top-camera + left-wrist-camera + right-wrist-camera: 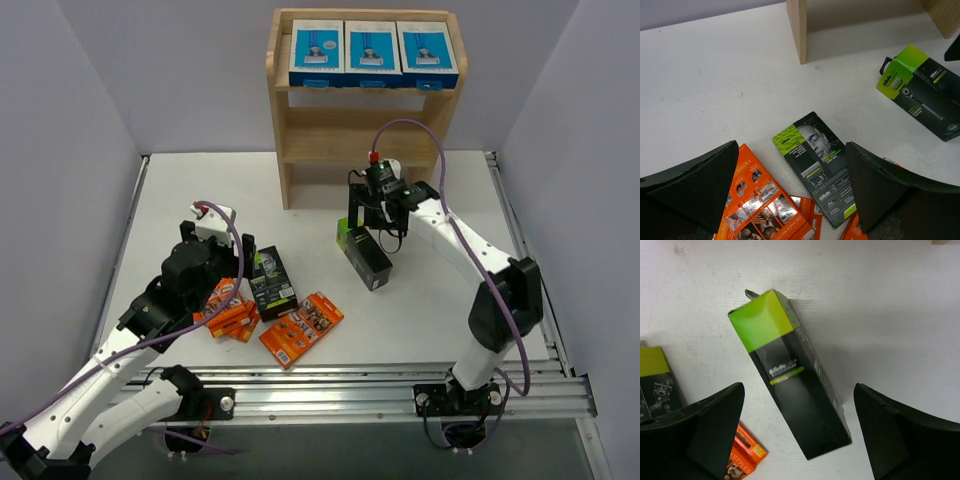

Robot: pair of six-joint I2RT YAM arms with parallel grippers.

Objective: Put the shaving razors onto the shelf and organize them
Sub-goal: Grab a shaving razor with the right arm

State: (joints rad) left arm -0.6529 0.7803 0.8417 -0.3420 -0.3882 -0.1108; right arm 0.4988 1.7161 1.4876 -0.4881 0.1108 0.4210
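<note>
The black-and-lime razor box point(790, 375) lies slanted on the table point(880, 300) under the open right fingers point(710, 430), so closing may catch its corners and spin it loose; left fingers point(695, 185) are open too

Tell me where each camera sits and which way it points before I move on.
Top: above and behind the arms, looking down across the table to the shelf with three blue boxes; both arms show, bases at the bottom.
Left wrist: on the left arm, facing down at orange packs and the left black box; open left pincer frames them.
Right wrist: facing down on the right black box; open right pincer flanks it.
Shared: left wrist also catches the right black box, upper right.
</note>
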